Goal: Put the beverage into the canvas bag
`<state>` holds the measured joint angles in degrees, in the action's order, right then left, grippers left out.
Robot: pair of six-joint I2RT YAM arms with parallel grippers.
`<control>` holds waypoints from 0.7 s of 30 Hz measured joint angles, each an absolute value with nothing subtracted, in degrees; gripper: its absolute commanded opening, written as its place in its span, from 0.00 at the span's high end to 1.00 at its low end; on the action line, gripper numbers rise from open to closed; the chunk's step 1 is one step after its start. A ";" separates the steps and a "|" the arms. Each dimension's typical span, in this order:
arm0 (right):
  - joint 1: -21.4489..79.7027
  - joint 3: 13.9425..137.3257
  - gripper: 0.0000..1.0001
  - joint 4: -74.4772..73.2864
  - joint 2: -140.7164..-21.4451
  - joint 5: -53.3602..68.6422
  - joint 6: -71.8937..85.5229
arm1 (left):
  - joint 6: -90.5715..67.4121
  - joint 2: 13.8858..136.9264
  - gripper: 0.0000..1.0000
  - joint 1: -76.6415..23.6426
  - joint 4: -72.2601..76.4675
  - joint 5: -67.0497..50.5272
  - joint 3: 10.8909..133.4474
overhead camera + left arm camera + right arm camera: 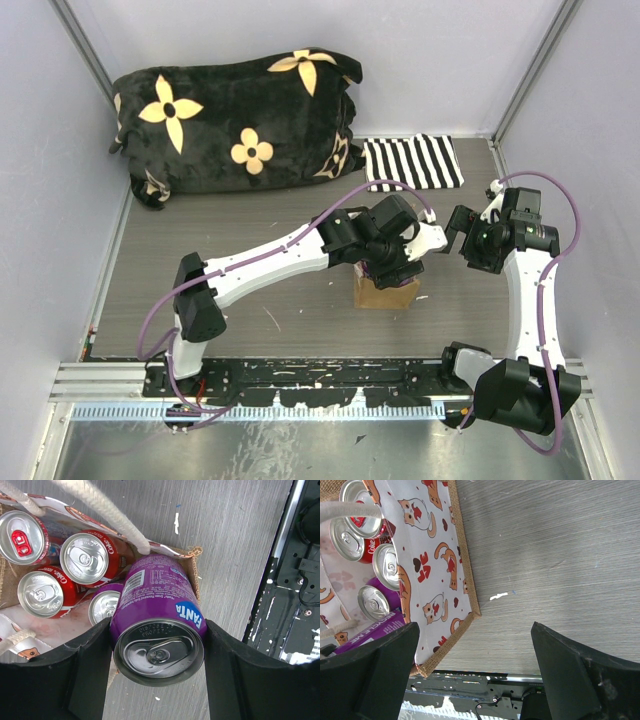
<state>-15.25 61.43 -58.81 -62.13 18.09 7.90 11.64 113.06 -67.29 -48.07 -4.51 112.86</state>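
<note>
"Where does the canvas bag (385,292) stand?"

"On the table (250,250), about the middle, in front of the cloth (412,162). The cushion (235,120) lies at the back left, with the cloth just right of it."

"And inside the bag?"

"There are other cans (85,557) standing side by side (four, by my count). The beverage (157,630) sits between the fingers of the left gripper (157,645), over one corner of the bag, its lower end at the mouth."

"The right gripper (475,665)?"

"Right of the bag, over bare table, close beside the left one."
</note>
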 measured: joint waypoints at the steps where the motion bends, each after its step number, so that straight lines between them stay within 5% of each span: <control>1: -15.25 61.43 0.00 -58.83 -62.13 18.09 7.90 | 11.64 113.10 1.00 -67.31 -48.01 -4.51 112.68; 21: -15.25 61.43 0.00 -58.81 -62.13 18.06 7.90 | 11.05 120.95 1.00 -66.61 -49.01 -6.46 119.00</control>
